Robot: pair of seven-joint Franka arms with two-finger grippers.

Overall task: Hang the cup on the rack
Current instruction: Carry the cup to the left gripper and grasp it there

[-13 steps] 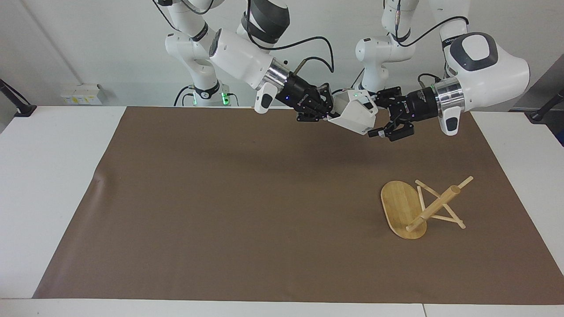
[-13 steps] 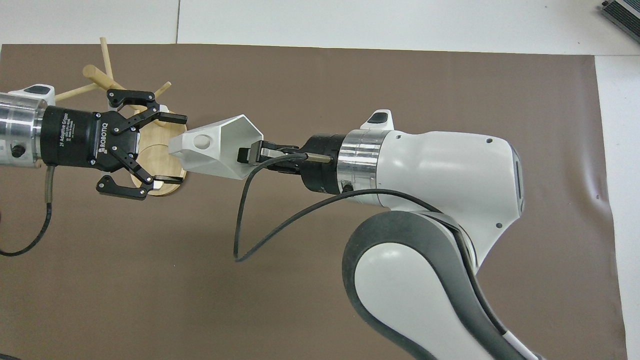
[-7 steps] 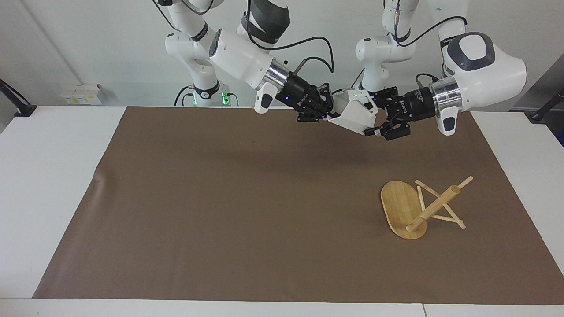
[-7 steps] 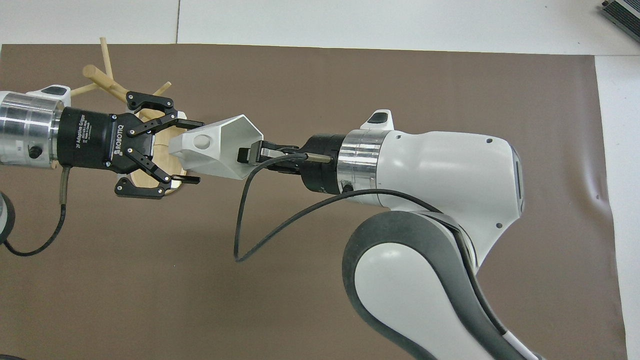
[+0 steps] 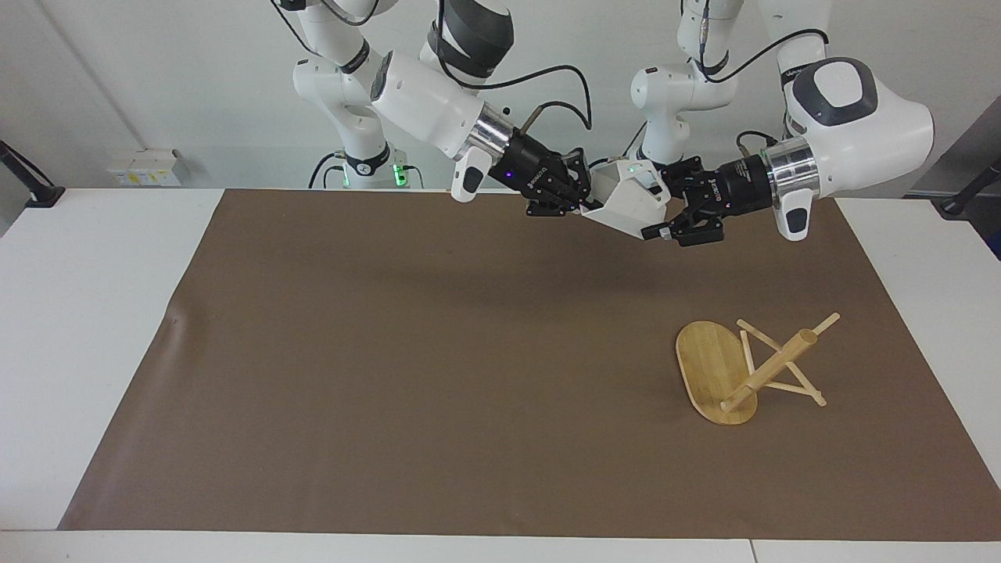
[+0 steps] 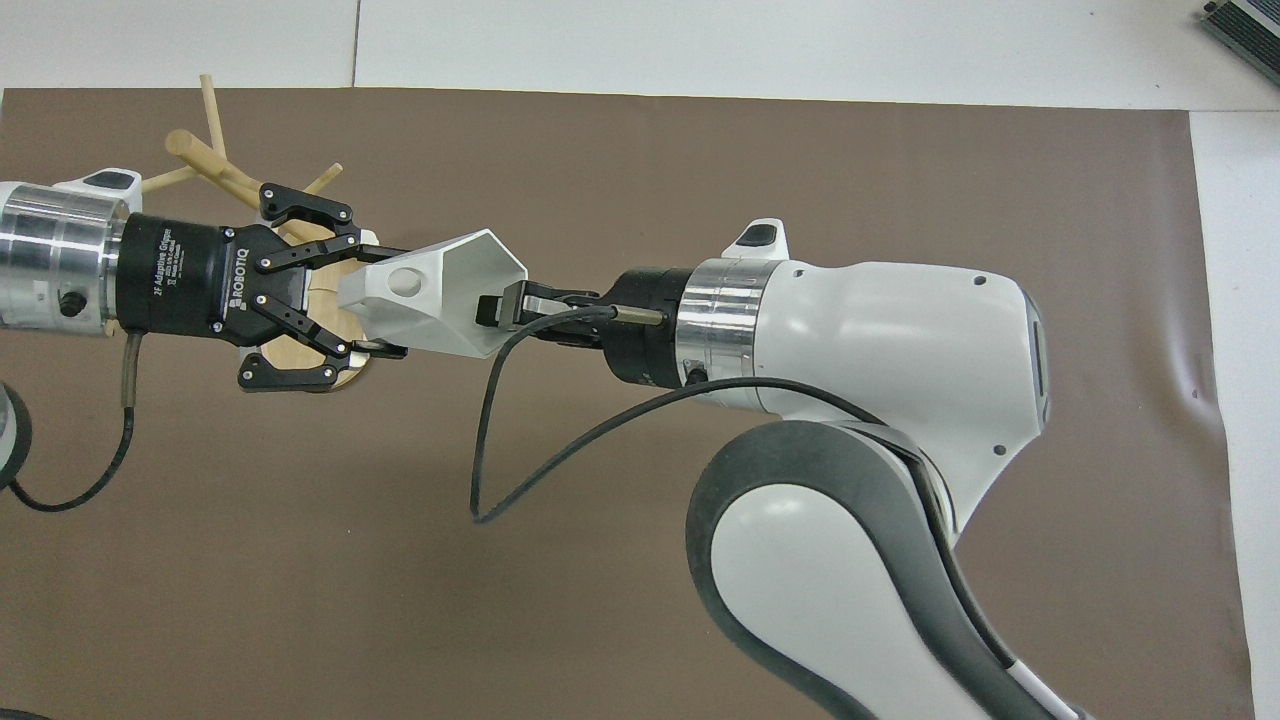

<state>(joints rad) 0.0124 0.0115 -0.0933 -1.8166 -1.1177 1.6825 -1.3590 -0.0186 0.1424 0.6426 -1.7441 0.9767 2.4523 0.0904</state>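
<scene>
The white faceted cup (image 5: 629, 199) is held in the air between both grippers, over the middle part of the mat. My right gripper (image 5: 585, 202) is shut on the cup's rim, also in the overhead view (image 6: 495, 310). My left gripper (image 5: 661, 202) has its fingers closed in on the sides of the cup's handle end (image 6: 385, 300). The handle's round hole faces up on the cup (image 6: 440, 295). The bamboo rack (image 5: 770, 367) stands upright on its base, pegs in the air. In the overhead view the rack (image 6: 200, 155) is partly hidden under my left gripper.
A brown mat (image 5: 438, 360) covers most of the white table (image 5: 86, 313). A black cable (image 6: 500, 440) hangs in a loop below my right wrist. The rack's oval base (image 5: 708, 363) lies flat on the mat.
My left gripper moved in toward the cup and its fingers narrowed from wide open onto the handle end. My right gripper and the cup stayed still. The rack has not moved.
</scene>
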